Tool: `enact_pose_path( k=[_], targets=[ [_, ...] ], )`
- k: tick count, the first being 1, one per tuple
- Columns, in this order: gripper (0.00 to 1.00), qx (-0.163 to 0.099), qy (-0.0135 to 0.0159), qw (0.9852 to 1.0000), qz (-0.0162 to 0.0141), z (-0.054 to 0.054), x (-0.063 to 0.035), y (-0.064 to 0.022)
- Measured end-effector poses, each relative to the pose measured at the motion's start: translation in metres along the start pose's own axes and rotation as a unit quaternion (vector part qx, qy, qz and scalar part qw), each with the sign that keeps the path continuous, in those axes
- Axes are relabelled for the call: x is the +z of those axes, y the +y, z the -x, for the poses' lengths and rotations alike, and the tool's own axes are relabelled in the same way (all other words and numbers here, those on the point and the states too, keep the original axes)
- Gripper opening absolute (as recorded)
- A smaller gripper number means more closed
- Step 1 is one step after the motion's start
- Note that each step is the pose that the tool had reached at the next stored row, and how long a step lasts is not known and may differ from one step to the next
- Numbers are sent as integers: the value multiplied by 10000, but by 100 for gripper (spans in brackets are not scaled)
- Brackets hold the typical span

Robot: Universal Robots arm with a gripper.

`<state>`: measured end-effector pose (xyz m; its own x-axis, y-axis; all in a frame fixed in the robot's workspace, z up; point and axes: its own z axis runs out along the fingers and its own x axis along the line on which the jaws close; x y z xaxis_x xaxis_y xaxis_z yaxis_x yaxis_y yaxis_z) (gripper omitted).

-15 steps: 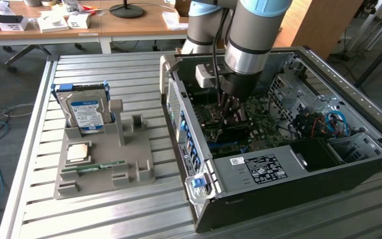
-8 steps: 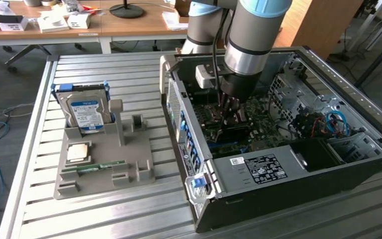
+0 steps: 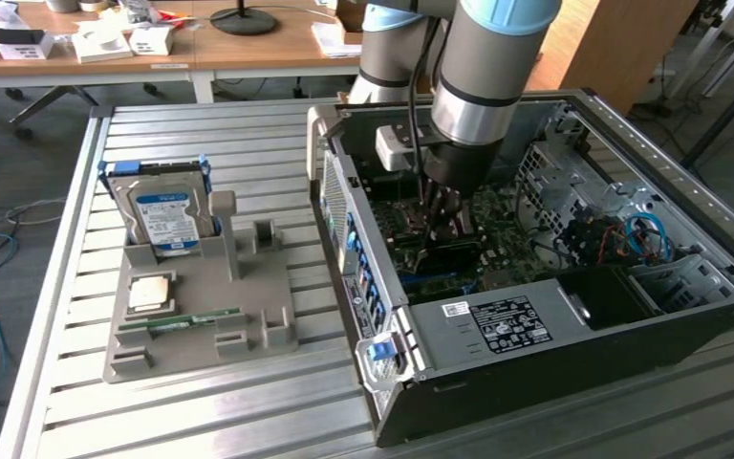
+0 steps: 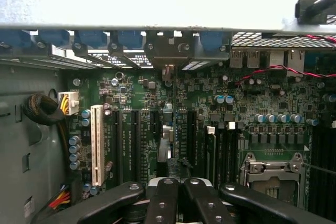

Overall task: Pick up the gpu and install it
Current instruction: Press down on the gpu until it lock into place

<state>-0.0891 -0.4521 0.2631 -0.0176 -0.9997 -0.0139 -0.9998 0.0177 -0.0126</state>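
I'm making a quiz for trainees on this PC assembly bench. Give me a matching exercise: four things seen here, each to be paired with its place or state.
Things:
1. hard drive
2. gripper
3. memory stick
4. white slot

Places or states:
A. shut, inside the open computer case, over the green board
B. standing on its long edge in the grey holder
C. on the green board, near the yellow wires
D. standing upright in the grey holder

Pairs: 1-D, 2-A, 3-B, 4-C
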Motion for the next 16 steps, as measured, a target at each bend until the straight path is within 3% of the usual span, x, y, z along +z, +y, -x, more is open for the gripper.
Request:
enact_pose_path(
  k=[16],
  targets=[
    [11, 0, 0, 10000, 0, -1, 17, 2]
  ],
)
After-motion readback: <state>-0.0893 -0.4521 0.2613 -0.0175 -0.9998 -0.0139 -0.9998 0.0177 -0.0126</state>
